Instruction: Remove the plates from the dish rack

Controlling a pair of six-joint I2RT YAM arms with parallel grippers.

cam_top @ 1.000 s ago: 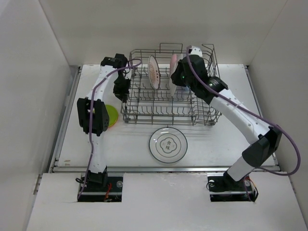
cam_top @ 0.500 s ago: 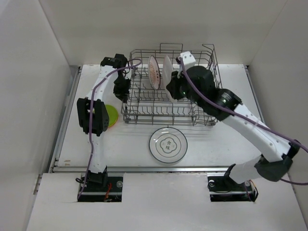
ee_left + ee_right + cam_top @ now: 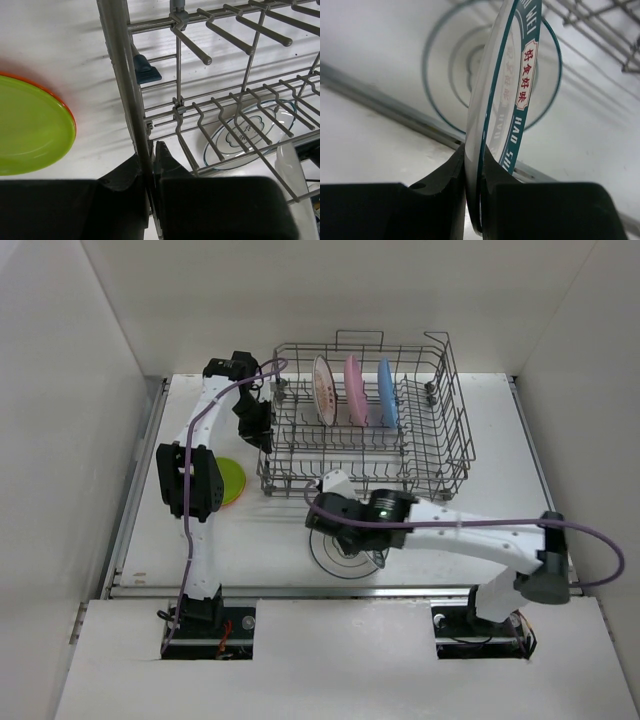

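Note:
The grey wire dish rack (image 3: 430, 455) stands at the back of the table with a white patterned plate (image 3: 321, 390), a pink plate (image 3: 352, 390) and a blue plate (image 3: 386, 393) upright in it. My left gripper (image 3: 262, 432) is shut on the rack's left rim wire (image 3: 120, 60), its jaws (image 3: 150, 155) pinching it. My right gripper (image 3: 335, 520) is in front of the rack, shut (image 3: 474, 165) on the rim of a white plate with a teal-red rim (image 3: 520, 100), held on edge just above another white plate (image 3: 445, 60) lying on the table (image 3: 345, 558).
A lime green plate (image 3: 230, 478) lies on an orange one (image 3: 69, 112) on the table left of the rack. White walls close in the table on the left, back and right. A metal strip runs along the table's near edge (image 3: 250, 587).
My right arm pulled a white plate out of the rack and swung it forward and down over the plate on the table. The left gripper stayed on the rack's rim.

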